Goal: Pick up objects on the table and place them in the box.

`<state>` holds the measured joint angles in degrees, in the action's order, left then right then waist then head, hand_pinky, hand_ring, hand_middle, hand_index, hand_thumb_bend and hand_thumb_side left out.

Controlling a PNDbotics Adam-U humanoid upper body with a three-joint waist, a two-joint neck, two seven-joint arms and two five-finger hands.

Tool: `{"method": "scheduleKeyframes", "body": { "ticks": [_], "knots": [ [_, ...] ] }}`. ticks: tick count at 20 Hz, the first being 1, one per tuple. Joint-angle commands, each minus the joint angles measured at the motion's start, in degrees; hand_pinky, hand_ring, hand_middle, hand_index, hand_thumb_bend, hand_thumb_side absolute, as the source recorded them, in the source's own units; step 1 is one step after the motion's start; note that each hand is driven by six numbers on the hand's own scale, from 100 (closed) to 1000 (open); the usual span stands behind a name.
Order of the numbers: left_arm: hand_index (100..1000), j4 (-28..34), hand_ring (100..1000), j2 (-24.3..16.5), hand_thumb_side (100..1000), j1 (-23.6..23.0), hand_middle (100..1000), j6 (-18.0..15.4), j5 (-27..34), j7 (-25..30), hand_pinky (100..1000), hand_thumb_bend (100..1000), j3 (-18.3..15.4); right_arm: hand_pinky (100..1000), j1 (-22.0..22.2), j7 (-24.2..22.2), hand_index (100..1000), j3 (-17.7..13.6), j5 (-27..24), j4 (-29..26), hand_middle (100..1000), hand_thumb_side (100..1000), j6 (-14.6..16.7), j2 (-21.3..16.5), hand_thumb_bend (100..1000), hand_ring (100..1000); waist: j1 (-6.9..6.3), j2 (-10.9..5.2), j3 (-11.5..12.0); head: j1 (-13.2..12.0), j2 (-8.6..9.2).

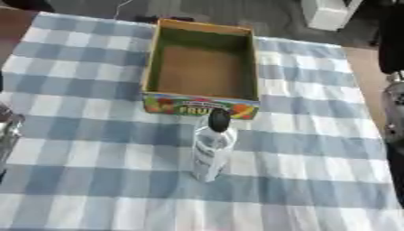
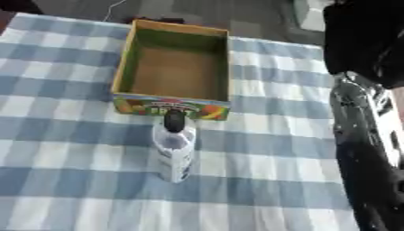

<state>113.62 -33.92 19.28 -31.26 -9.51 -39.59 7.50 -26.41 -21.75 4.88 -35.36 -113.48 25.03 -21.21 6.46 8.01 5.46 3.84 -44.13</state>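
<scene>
An open cardboard box (image 1: 200, 106) with a fruit print on its front wall stands at the far middle of the table, and its brown floor is bare. Just in front of it a clear plastic bottle (image 1: 211, 153) with a black cap stands upright on the cloth. My right arm (image 2: 367, 135), black with a silver joint, runs down the right edge of the right eye view, well to the right of the bottle. A silver part of my left arm (image 1: 8, 133) shows at the left edge. My right hand shows at the upper right edge.
A blue and white checked cloth (image 1: 94, 180) covers the table. The table's brown edge (image 1: 364, 76) shows at the right. Beyond the far edge stand a white object (image 1: 328, 13) on the floor and something dark (image 1: 162, 19) behind the box.
</scene>
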Motion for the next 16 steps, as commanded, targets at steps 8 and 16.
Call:
{"method": "scheduleKeyframes", "body": {
  "ticks": [8, 16],
  "knots": [
    [739, 0.97, 587, -0.96, 817, -0.02, 653, -2.11, 0.21, -1.92, 493, 100, -0.39, 789, -3.31, -5.50, 949, 0.56, 10.66, 4.51, 936, 631, -0.48, -0.23, 264, 822, -0.76, -0.71, -0.19, 1.94, 0.01],
    [739, 0.97, 588, -0.77, 817, -0.02, 653, -2.10, 0.28, -1.92, 493, 100, -0.41, 875, -4.65, -8.27, 1000, -0.14, 19.79, 7.86, 1000, 624, -9.02, 7.71, 229, 893, -1.03, -0.84, -0.12, 2.46, 0.01]
  ]
}}
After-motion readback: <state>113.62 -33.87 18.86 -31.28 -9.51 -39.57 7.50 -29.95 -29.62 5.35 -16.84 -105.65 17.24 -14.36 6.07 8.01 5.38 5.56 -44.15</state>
